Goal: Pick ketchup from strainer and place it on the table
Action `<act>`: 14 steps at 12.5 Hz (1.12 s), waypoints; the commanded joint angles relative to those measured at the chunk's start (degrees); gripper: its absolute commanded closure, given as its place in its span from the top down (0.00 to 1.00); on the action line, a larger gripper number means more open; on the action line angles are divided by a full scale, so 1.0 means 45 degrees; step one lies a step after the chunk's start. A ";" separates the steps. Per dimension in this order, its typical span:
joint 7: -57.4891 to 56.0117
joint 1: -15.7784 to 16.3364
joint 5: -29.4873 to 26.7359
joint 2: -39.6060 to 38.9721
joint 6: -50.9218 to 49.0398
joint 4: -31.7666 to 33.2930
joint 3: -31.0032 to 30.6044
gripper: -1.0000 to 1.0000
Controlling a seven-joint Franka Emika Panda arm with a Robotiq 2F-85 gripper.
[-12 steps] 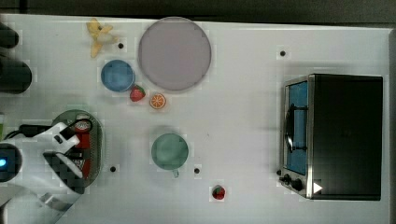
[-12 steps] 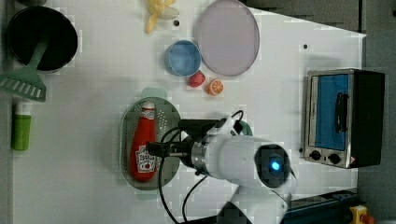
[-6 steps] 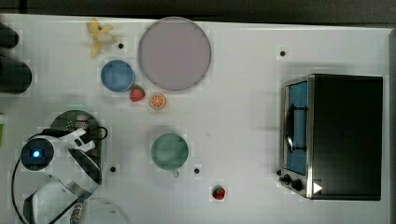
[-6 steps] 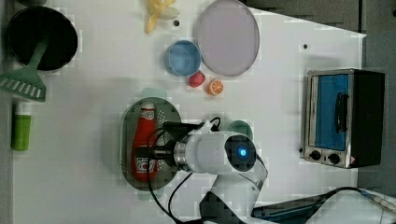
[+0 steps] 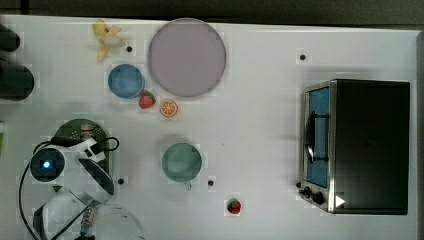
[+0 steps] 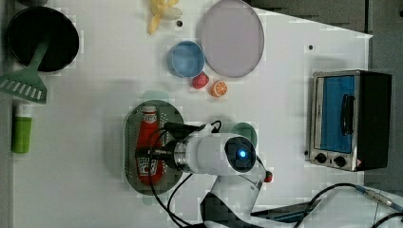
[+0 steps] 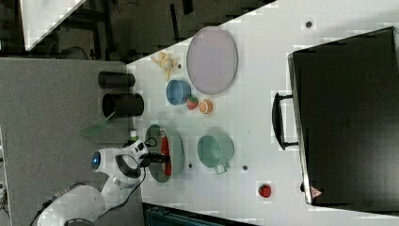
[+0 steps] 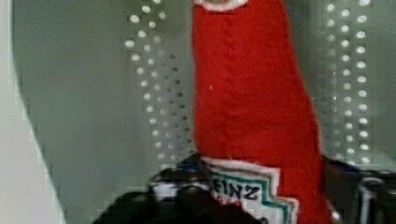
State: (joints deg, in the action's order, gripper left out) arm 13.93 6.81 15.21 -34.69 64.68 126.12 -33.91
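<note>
Left view: gripper [image 6: 153, 153] lower than a second ago, fingers narrowing around ketchup [image 6: 145, 142] inside strainer [image 6: 130, 156]; grasp unconfirmed, lift next.

We see the ketchup [image 6: 148, 142] lying inside the strainer [image 6: 131, 156], on the table [image 6: 95, 123]; the cup [image 5: 181, 162] stands at the top view's right of the strainer.
</note>
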 commanded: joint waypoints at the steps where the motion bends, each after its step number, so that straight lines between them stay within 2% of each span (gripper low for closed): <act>1: 0.0549 0.0191 0.0015 0.0597 -0.0074 -0.0211 -0.0191 0.63; 4: 0.0550 -0.0037 -0.0335 0.2241 -0.1290 -0.0099 -0.0599 0.63; 7: 0.0457 -0.0346 -0.2362 0.4365 -0.3762 -0.0336 -0.0893 0.63; 9: -0.0560 -0.0658 -0.3348 0.5455 -0.5059 -0.0644 -0.0770 0.63; 14: -0.4255 -0.2056 -0.3444 0.6823 -0.6980 -0.1151 0.0828 0.63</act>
State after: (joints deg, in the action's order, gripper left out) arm 1.60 2.90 0.22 -3.43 33.74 120.97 -33.43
